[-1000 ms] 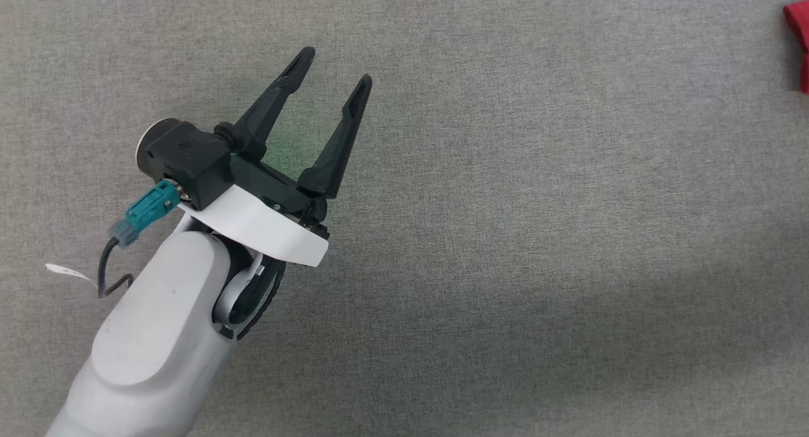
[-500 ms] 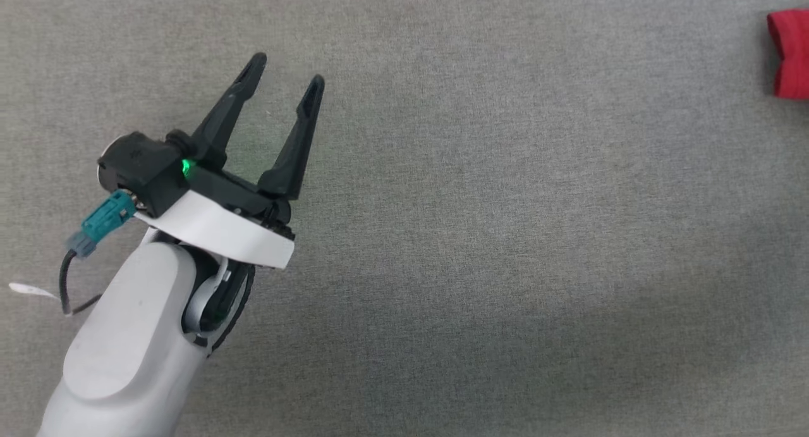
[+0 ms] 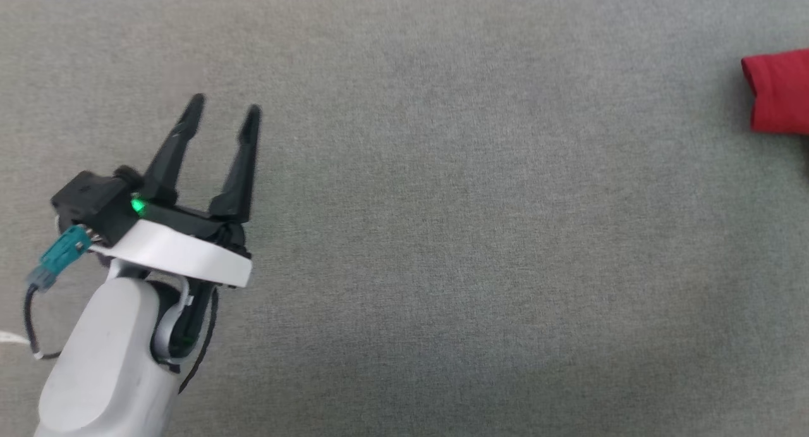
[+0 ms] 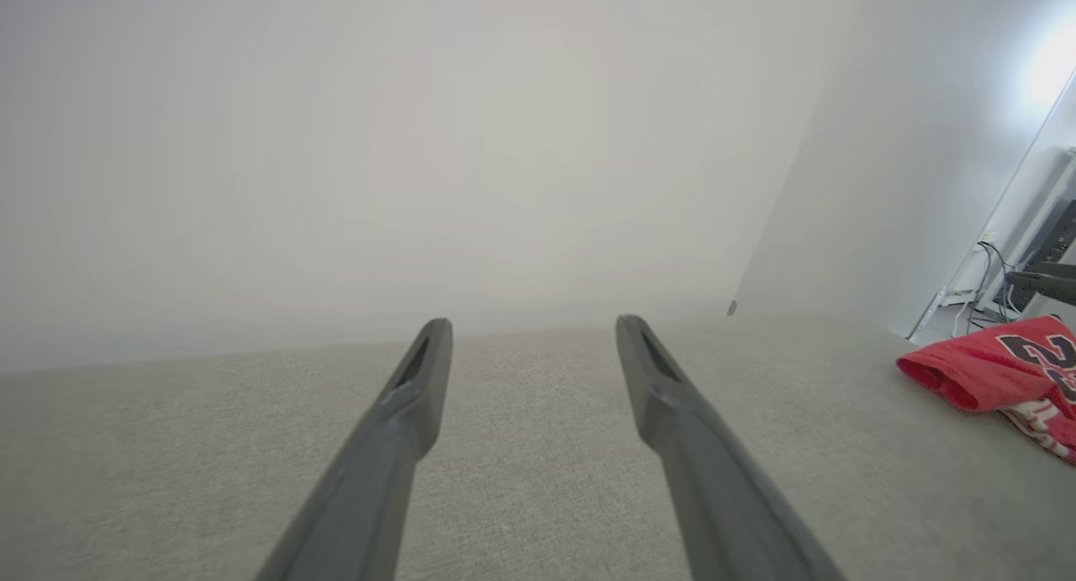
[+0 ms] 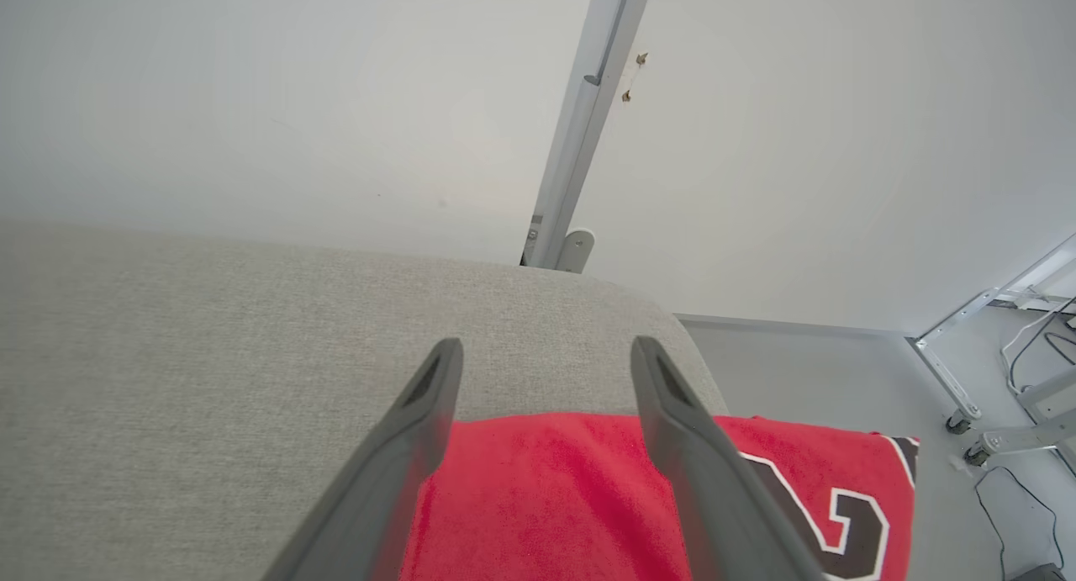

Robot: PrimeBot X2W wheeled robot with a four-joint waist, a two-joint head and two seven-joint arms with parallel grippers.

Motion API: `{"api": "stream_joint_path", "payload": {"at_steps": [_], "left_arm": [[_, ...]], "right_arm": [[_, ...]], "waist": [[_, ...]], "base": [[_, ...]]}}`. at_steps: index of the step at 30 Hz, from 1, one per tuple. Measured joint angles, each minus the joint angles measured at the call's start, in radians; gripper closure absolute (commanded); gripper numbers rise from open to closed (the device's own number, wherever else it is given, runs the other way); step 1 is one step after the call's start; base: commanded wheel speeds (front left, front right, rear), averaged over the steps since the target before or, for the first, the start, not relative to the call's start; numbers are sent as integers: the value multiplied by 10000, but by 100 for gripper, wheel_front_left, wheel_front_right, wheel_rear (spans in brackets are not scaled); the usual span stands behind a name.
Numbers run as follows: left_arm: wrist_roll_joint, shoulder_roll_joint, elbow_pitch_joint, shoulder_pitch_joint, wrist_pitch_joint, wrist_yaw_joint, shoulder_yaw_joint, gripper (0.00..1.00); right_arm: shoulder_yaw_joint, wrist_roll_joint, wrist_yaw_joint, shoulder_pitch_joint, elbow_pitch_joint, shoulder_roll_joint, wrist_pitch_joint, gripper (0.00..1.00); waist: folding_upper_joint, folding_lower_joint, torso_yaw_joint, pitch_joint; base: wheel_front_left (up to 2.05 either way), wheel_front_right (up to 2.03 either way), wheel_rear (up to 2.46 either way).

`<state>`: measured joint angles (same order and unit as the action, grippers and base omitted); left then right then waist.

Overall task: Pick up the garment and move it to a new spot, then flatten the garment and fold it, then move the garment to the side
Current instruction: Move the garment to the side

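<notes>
The garment lies folded at the right end of the grey cushioned surface [image 3: 474, 234]; in the head view just its red left end [image 3: 780, 92] shows at the right edge. My left gripper [image 3: 225, 104] hovers far to the left of it, open, nothing between its fingers. In the left wrist view the same open gripper [image 4: 533, 324] points over bare fabric, with the garment [image 4: 992, 367] low at the right, black numbers showing. My right gripper [image 5: 546, 345] stands open just above the garment [image 5: 555, 488], its fingers apart over the red cloth, which bears a black, white-outlined numeral.
The surface's far edge and rounded corner [image 5: 664, 312] lie just beyond the garment, with grey floor [image 5: 824, 371] past it. A pale wall and a metal post [image 5: 580, 118] stand behind. Wheeled metal frame legs [image 5: 958, 396] and cables sit on the floor at the right.
The head camera has shifted, so more of the garment shows at the right edge. My left gripper has swung to the left and its fingers point more upright, still open.
</notes>
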<state>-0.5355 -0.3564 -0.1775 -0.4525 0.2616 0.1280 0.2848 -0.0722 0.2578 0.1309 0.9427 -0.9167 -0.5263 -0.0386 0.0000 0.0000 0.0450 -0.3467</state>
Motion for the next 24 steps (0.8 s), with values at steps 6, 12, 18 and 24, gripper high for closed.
{"api": "stream_joint_path", "payload": {"at_steps": [6,12,18,24], "left_arm": [[98,121,-115,552,0,0,-583,0],[372,257,-105,1171,0,0,-1151,0],[673,443,35,1941,0,0,-1680,0],[922,573,148,2949,0,0,-2142,0]], "right_arm": [[-639,725,0,-928,865,259,-531,0],[-1124,1091,0,-1972,1756,453,-1202,0],[-1221,1225,0,-2983,2408,656,-1647,0],[-1032,1302,0,-4219,3204,934,-1954,0]], "waist": [[0,0,-133,454],[0,0,-295,892],[0,0,-434,1311],[0,0,-613,1820]], "base": [[0,0,0],[0,0,0],[0,0,0],[0,0,0]]}}
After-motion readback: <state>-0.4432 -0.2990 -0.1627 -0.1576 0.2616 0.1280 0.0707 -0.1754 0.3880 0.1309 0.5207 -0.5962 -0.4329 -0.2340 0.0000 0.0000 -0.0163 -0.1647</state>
